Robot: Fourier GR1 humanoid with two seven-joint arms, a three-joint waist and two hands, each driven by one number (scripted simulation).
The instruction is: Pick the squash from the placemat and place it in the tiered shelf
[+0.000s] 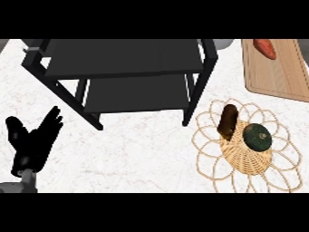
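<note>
We see the tiered shelf (127, 68) just beyond our resting left hand (33, 140), fingers straight, holding nothing. Far to its right, the woven placemat (247, 149) keeps the dark green squash (257, 136) reachable, unpicked.

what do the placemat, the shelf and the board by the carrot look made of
Placemat: looks like woven wicker or rattan, tan, with a tight woven centre and open looped strands round the rim. Shelf: probably metal, matte black, with thin square legs and flat dark tiers. Board: looks like wood, light brown with a smooth finish and rounded corners; the grain is too faint to be sure.
</note>
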